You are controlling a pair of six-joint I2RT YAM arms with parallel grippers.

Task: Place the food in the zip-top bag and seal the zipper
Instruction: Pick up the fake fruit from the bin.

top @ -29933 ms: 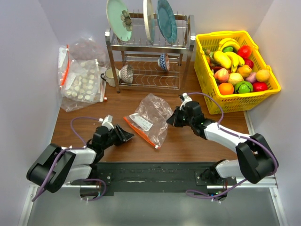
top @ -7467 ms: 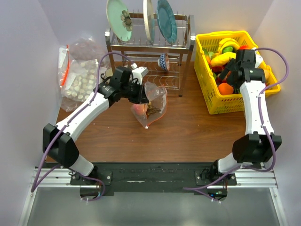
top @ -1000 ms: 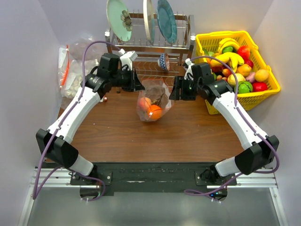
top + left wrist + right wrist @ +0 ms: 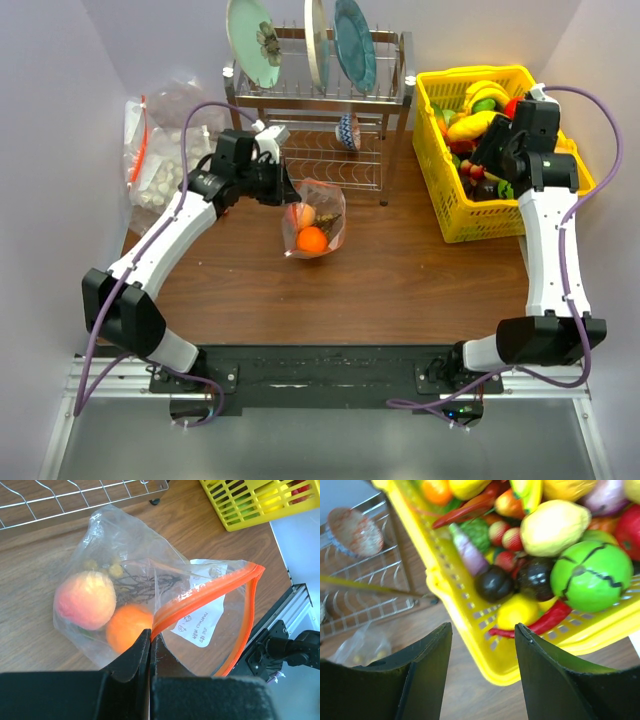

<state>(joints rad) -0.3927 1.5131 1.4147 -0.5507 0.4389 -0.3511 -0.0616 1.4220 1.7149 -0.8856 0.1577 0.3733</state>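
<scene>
Pinching the zip-top bag (image 4: 318,225) at its gaping mouth, mid-table, just in front of the dish rack (image 4: 320,120).
Left gripper (image 4: 151,636), jaws pressed together, grips the orange-red zipper (image 4: 210,594). An orange (image 4: 127,628), a peach (image 4: 85,600) and brown twiggy pieces (image 4: 135,582) lie inside the bag, low against the wooden table (image 4: 400,285). Right gripper (image 4: 482,630), jaws spread and holding nothing, hovers over the yellow basket (image 4: 445,587) of toy fruit at the table's right.
</scene>
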